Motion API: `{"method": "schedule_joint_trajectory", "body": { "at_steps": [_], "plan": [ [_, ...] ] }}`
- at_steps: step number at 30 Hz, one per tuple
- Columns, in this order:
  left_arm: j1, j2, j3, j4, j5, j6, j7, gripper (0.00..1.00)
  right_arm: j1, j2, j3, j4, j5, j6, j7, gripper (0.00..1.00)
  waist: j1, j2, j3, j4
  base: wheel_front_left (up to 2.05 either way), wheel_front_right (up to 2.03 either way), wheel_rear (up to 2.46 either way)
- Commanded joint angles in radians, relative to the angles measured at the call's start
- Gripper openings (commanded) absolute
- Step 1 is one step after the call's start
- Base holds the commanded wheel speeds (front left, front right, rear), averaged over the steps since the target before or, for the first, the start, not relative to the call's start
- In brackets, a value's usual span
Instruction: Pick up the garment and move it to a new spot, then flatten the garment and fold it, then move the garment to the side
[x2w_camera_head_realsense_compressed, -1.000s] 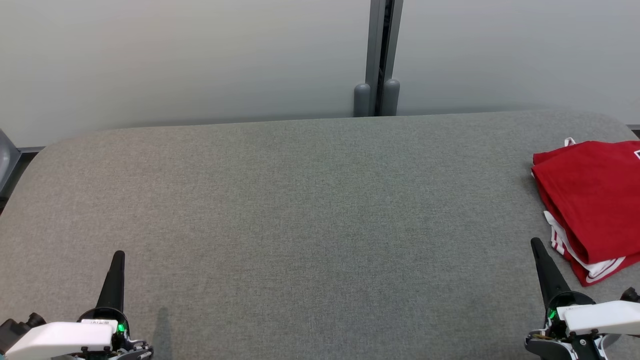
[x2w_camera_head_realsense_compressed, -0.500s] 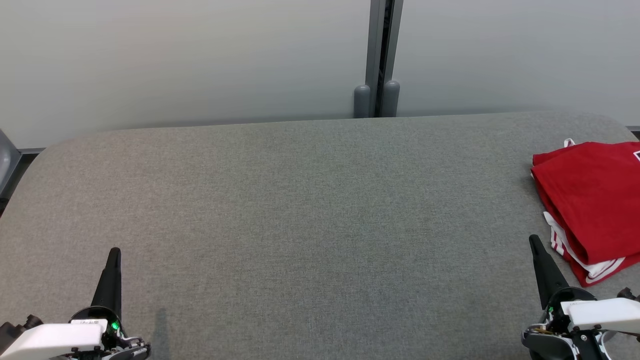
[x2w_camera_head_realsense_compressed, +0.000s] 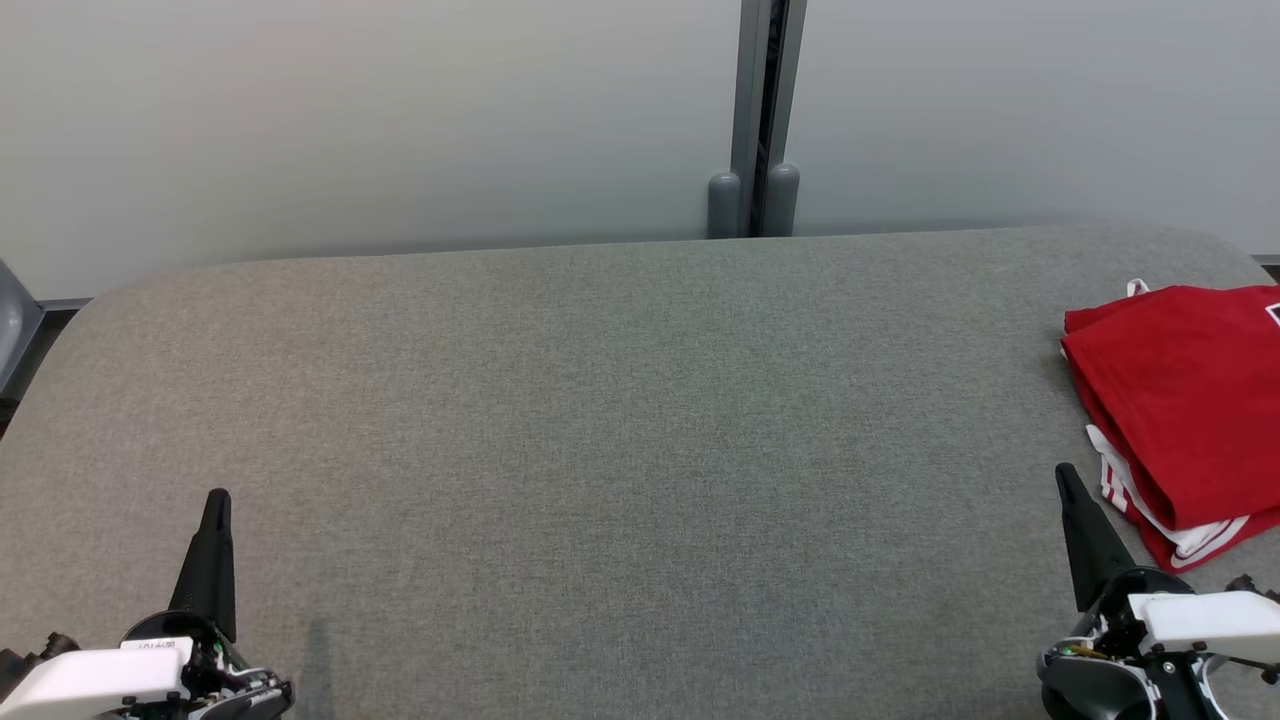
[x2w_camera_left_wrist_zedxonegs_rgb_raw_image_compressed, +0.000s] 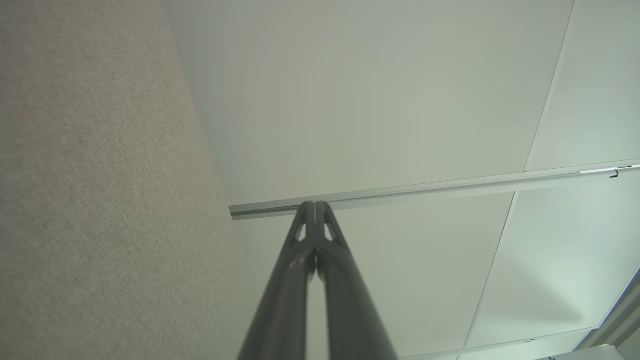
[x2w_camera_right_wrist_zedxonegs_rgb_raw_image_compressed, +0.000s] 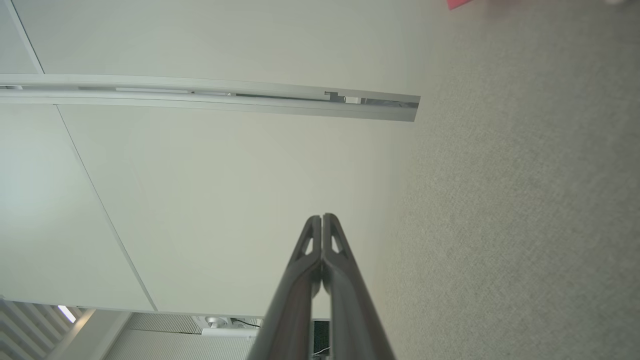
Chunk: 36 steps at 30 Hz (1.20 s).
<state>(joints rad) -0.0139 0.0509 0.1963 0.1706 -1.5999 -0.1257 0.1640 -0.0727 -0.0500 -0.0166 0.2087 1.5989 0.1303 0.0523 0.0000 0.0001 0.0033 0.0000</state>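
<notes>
The garment (x2w_camera_head_realsense_compressed: 1190, 400) is red with white stripes and lies folded at the right edge of the grey padded table (x2w_camera_head_realsense_compressed: 620, 400). A sliver of its red cloth (x2w_camera_right_wrist_zedxonegs_rgb_raw_image_compressed: 457, 4) shows at the top of the right wrist view. My right gripper (x2w_camera_head_realsense_compressed: 1066, 478) is shut and empty at the lower right, its tip just left of the garment's near corner and apart from it. At the lower left my left gripper (x2w_camera_head_realsense_compressed: 216, 500) is shut and empty too. Both wrist views show the fingertips pressed together, left (x2w_camera_left_wrist_zedxonegs_rgb_raw_image_compressed: 314, 205) and right (x2w_camera_right_wrist_zedxonegs_rgb_raw_image_compressed: 321, 218).
A pale wall (x2w_camera_head_realsense_compressed: 350, 120) runs behind the table, with a grey vertical post (x2w_camera_head_realsense_compressed: 757, 110) and two grey rounded stubs at its foot. The table's far corners are rounded.
Both grippers have slid slightly up and to the left in the head view. The garment stays where it was.
</notes>
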Motion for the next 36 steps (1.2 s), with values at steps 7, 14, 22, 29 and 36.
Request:
{"method": "schedule_joint_trajectory", "body": {
  "at_steps": [7,14,22,29,36],
  "plan": [
    [-0.016,0.0,0.009,-0.004,-0.02,-0.009,0.01,0.0,-0.011,-0.002,0.002,0.006,0.026,0.001,0.007,0.0,0.0,-0.0001,-0.001,0.0,0.0,0.0,0.0],
    [-0.016,0.0,0.009,-0.004,-0.02,-0.009,0.008,0.0,-0.011,-0.002,0.002,0.006,0.026,0.001,0.007,0.0,0.0,-0.0001,-0.001,0.0,0.0,0.0,0.0],
    [-0.016,0.0,0.01,-0.004,-0.02,-0.009,0.009,0.0,-0.011,-0.002,0.002,0.006,0.026,0.001,0.007,0.0,0.0,-0.0001,-0.001,0.0,0.0,0.0,0.0],
    [-0.016,0.0,0.01,-0.004,-0.019,-0.009,0.009,0.0,-0.011,-0.002,0.002,0.006,0.026,0.001,0.008,0.0,0.0,-0.0001,-0.001,0.0,0.0,0.0,0.0],
    [-0.016,0.0,0.01,-0.004,-0.019,-0.009,0.009,0.0,-0.011,-0.002,0.002,0.006,0.026,0.001,0.008,0.0,0.0,-0.0001,-0.001,0.0,0.0,0.0,0.0]
  ]
}}
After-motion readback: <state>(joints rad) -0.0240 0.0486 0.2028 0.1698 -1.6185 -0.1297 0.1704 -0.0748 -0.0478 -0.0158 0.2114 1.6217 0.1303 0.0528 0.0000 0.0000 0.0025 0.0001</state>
